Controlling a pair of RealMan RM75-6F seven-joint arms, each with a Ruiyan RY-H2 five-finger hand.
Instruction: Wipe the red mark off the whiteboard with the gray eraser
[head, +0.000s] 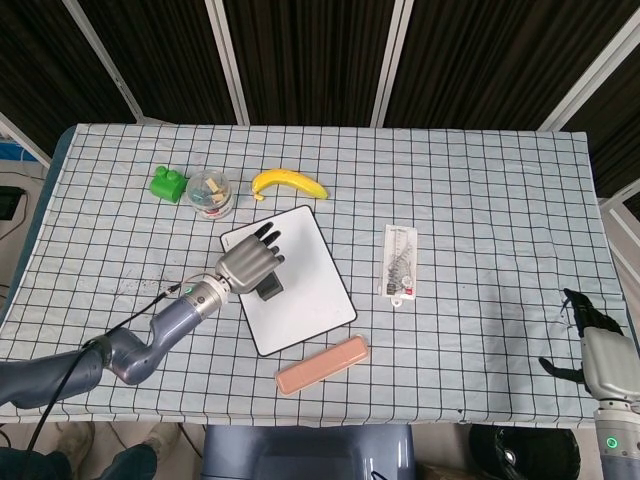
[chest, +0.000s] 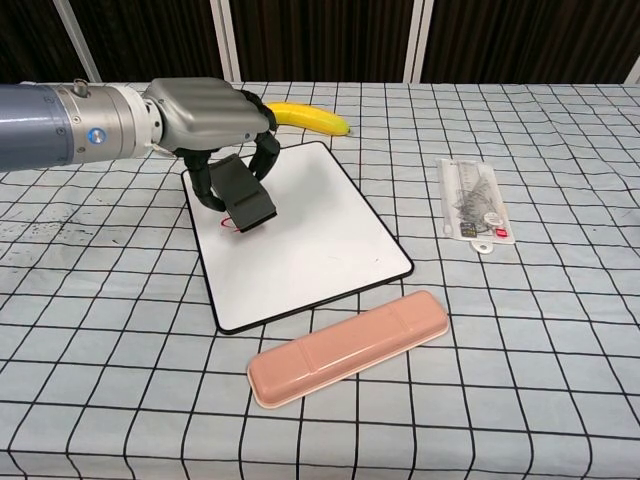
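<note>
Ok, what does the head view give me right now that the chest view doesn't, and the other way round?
Head view only: the right hand parked at the table's near right edge, plus the green block and jar, which the left arm hides in the chest view.

Chest view only: a sliver of red mark showing at the eraser's left edge; the head view hides it.

Both: the left hand holding the eraser over the whiteboard, the banana, pink case and ruler pack.
</note>
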